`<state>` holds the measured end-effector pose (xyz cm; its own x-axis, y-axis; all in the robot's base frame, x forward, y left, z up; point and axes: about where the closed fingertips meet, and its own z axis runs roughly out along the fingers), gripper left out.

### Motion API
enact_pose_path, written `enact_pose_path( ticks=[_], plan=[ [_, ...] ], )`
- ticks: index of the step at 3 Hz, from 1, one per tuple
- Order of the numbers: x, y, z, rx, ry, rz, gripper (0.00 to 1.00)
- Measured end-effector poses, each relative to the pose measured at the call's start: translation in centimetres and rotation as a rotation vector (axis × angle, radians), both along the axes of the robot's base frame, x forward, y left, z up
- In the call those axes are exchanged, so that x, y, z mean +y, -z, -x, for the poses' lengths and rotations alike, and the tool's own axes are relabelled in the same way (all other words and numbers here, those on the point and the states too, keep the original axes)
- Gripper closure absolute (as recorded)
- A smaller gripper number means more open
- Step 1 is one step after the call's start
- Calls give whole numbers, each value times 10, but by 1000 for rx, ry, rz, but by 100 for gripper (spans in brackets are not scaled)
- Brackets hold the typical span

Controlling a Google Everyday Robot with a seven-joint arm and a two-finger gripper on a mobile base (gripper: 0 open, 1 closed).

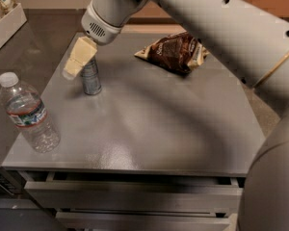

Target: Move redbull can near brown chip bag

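The redbull can [91, 80] stands upright on the grey table [149, 124], at its back left. The brown chip bag [176, 52] lies at the back of the table, well to the right of the can. My gripper [80, 61] hangs from the big white arm and sits at the can's top, covering its upper part and left side. The can's lower body shows below the gripper.
A clear water bottle [28, 113] with a white cap stands at the table's left front edge. A white box [5, 25] with packets is at the far left back. Drawers [130, 196] run below the table's front edge. My arm crosses the right side.
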<state>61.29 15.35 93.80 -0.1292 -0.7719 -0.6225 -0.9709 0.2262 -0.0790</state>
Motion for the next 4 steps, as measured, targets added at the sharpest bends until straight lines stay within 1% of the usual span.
enact_pose_path(
  ticks=[1, 2, 4],
  plan=[
    [3, 5, -3, 6, -5, 3, 0],
    [2, 11, -5, 11, -7, 7, 17],
    [1, 13, -6, 14, -18, 1, 64]
  ],
)
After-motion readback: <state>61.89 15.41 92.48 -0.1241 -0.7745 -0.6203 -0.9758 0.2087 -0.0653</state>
